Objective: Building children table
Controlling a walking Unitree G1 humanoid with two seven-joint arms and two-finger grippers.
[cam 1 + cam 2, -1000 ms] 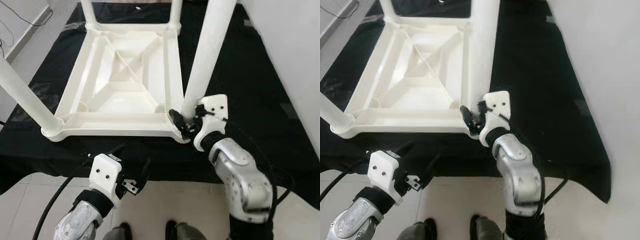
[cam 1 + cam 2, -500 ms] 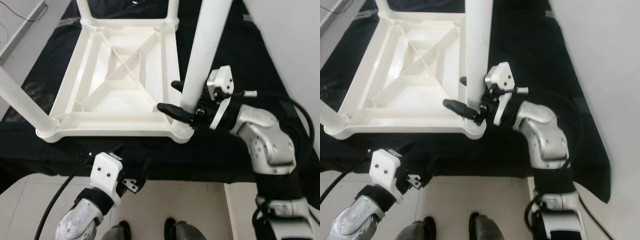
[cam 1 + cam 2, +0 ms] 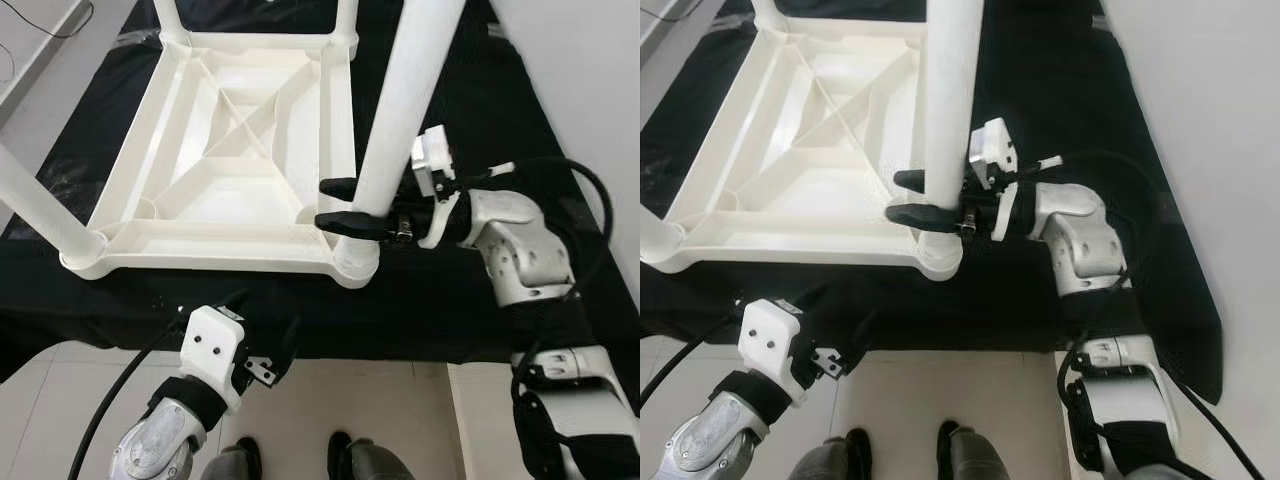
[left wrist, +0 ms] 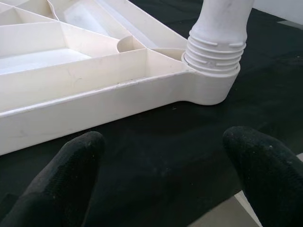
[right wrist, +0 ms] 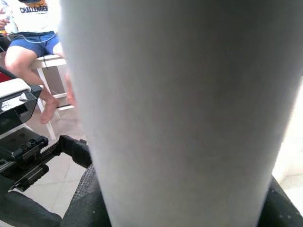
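Table (image 3: 240,150), a white plastic children's one, lies upside down on a black cloth (image 3: 480,100), with legs standing up from its corners. The right end effector (image 3: 345,205) has its two black fingers (image 3: 350,222) closed around the near-right leg (image 3: 405,110), just above its corner socket (image 3: 352,262). The left end effector (image 3: 262,352) hangs low at the cloth's front edge, fingers spread wide and holding nothing, facing the threaded base of that leg in the left wrist view. The step in hand looks like seating or tightening this leg; next, the right arm likely must twist while keeping the leg upright.
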